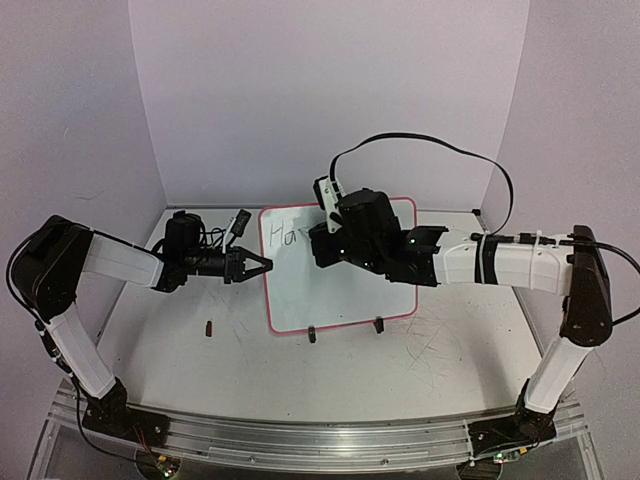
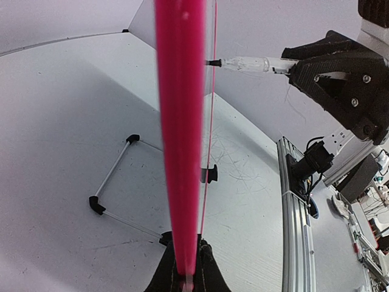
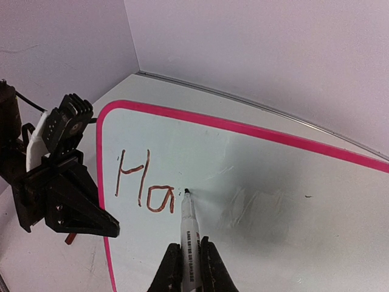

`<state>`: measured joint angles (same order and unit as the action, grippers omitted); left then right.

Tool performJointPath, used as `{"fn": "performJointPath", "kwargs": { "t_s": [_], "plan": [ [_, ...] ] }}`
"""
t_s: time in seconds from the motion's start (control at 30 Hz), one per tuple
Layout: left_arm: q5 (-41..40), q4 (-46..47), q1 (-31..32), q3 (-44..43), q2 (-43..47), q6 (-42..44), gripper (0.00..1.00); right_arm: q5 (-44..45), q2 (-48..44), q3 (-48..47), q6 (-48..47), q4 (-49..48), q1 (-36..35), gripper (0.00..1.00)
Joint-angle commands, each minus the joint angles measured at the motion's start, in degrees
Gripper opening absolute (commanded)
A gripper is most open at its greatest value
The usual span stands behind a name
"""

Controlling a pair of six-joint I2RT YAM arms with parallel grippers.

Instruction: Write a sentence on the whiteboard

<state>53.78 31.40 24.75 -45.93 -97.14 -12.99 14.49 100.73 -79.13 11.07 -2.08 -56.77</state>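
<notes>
The whiteboard [image 1: 340,290], glossy white with a pink frame, stands tilted on two black clip feet [image 1: 312,334] mid-table. My left gripper [image 1: 262,265] is shut on its left edge; in the left wrist view the pink frame [image 2: 179,121] runs up from between the shut fingers of this gripper [image 2: 187,267]. My right gripper [image 3: 191,267] is shut on a white marker [image 3: 188,228]. The marker's tip rests on the board just right of the sentence [image 3: 143,182], which reads "Ha" in red-brown strokes. From above, the right gripper [image 1: 318,240] covers the board's upper middle.
A small dark cap [image 1: 209,326] lies on the table left of the board. A thin wire stand [image 2: 115,176] with black ends lies behind the board. A black cable [image 1: 430,140] loops above the right arm. An aluminium rail [image 1: 320,440] lines the near edge; walls enclose three sides.
</notes>
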Motion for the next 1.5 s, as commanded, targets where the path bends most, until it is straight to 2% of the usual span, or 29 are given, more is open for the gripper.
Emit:
{"fn": "performJointPath", "kwargs": {
  "t_s": [0.0, 0.7, 1.2, 1.47],
  "plan": [
    [-2.04, -1.78, 0.48, -0.12, 1.43, 2.71, 0.0, 0.11, -0.78, -0.26, 1.33, -0.15, -0.07, 0.0],
    [-1.89, -1.89, 0.5, -0.15, 1.75, 2.61, 0.0, -1.07, -2.07, 5.18, 5.81, 1.11, -2.16, 0.0],
    [-1.92, -1.9, 0.56, -0.1, 1.68, 2.53, 0.0, -1.98, -5.68, 3.07, 4.42, -3.49, -1.76, 0.0],
    [-1.97, -1.88, 0.55, 0.12, 2.04, 2.53, 0.0, -1.06, -4.24, 1.74, 3.69, -4.26, -0.07, 0.0]
  ]
}}
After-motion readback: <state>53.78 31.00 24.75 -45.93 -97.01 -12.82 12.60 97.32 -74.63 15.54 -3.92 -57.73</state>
